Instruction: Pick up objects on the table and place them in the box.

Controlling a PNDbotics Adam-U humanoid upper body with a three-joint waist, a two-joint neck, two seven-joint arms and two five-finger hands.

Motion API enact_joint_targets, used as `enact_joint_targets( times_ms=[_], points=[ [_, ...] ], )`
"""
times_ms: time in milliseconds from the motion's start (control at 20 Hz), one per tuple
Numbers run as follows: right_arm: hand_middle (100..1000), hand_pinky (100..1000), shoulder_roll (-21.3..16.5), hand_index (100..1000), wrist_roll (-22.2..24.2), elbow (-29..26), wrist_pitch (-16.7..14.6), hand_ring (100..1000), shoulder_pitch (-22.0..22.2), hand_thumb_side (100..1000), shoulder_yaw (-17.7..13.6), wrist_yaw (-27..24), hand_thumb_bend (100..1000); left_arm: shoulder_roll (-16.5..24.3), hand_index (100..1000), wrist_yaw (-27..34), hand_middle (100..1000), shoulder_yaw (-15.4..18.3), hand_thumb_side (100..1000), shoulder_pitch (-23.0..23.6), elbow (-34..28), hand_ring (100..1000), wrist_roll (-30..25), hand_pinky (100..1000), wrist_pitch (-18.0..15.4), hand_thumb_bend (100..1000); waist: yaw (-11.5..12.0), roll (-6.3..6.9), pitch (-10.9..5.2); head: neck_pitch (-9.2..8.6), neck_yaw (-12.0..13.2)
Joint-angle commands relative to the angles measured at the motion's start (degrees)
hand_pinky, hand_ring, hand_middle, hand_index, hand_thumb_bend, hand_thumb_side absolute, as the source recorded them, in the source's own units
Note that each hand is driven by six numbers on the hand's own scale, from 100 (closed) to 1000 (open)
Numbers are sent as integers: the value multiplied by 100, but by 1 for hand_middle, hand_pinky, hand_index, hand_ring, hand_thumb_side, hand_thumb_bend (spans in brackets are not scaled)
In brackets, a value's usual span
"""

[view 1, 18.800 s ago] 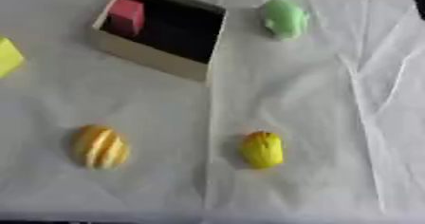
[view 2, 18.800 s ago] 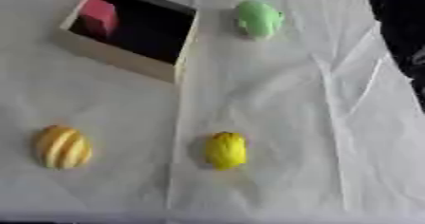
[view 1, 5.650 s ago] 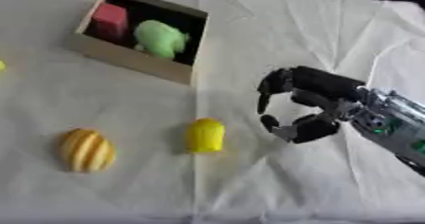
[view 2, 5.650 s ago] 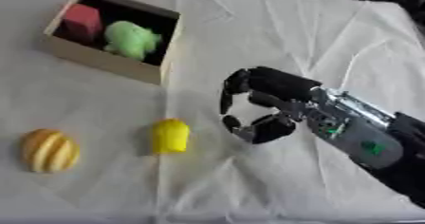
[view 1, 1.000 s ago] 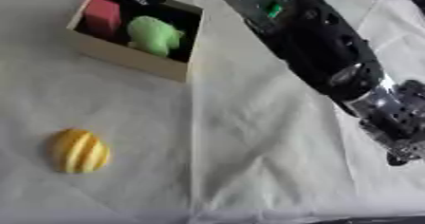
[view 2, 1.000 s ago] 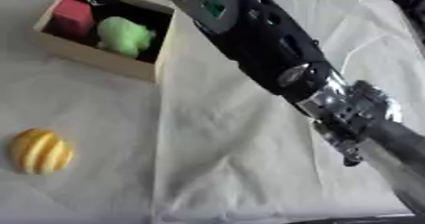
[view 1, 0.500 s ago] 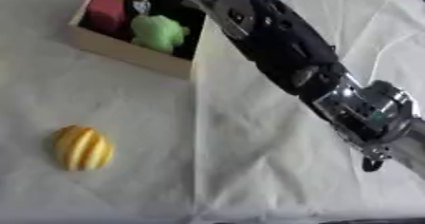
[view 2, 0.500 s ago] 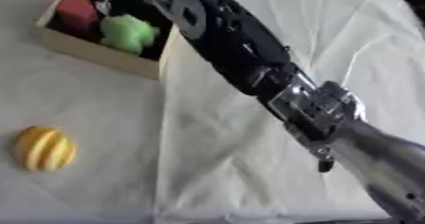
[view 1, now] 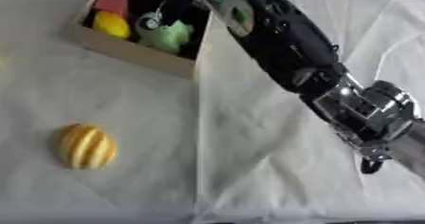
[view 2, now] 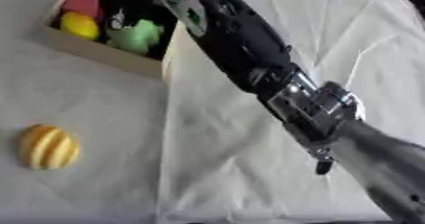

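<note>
Right hand [view 1: 170,12] over box [view 1: 133,57], w/ fingers apparently open, empty. Striped orange object [view 1: 86,145] lies well toward robot's left, long axis side-to-side.

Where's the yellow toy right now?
The yellow toy lies inside the box at the upper left of the left eye view, just below the red block and left of the green toy.
</note>
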Motion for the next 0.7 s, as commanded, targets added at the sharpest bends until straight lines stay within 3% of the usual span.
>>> enact_joint_targets(
  times_ms=[50, 200, 300, 400, 450, 500, 600, 700],
  points=[
    [832, 865, -93, 957, -34, -165, 132, 926, -139, 320, -121, 120, 445, 71, 819, 8, 733, 7, 593, -29, -61, 866, -28, 732, -6, 101, -20, 45, -57, 22, 36],
    [819, 854, -156, 947, -77, -342, 256, 913, -95, 296, -162, 46, 427, 72, 819, 1, 733, 15, 591, -30, -67, 866, -23, 732, -15, 100, -39, 54, -74, 22, 75],
    [804, 844, -253, 937, -167, -608, 361, 897, -17, 263, -205, -154, 364, 80, 819, -29, 734, 23, 586, -41, -81, 867, -16, 732, -24, 100, -44, 66, -78, 22, 128],
    [780, 831, -440, 919, -274, -1053, 516, 875, 85, 181, -246, -505, 241, 131, 819, -134, 734, 33, 572, -63, -118, 867, -14, 733, -40, 100, -51, 80, -78, 22, 218],
    [760, 823, -570, 900, -341, -1338, 630, 863, 140, 142, -278, -723, 137, 178, 820, -231, 735, 38, 562, -82, -143, 867, -14, 734, -48, 100, -59, 88, -78, 22, 277],
    [752, 820, -700, 890, -417, -1623, 783, 857, 195, 137, -314, -952, 100, 235, 820, -345, 735, 36, 557, -107, -169, 867, -18, 734, -54, 100, -68, 94, -80, 22, 332],
    [738, 812, -944, 860, -585, -2143, 1102, 844, 292, 166, -405, -1443, 100, 407, 823, -656, 739, 2, 525, -194, -233, 866, -62, 737, -53, 100, -96, 110, -90, 22, 416],
    [740, 811, -1198, 856, -766, -2577, 1374, 842, 392, 264, -496, -1948, 100, 667, 831, -1113, 743, -70, 483, -328, -315, 864, -185, 743, -44, 105, -122, 132, -108, 22, 457]
  ],
)
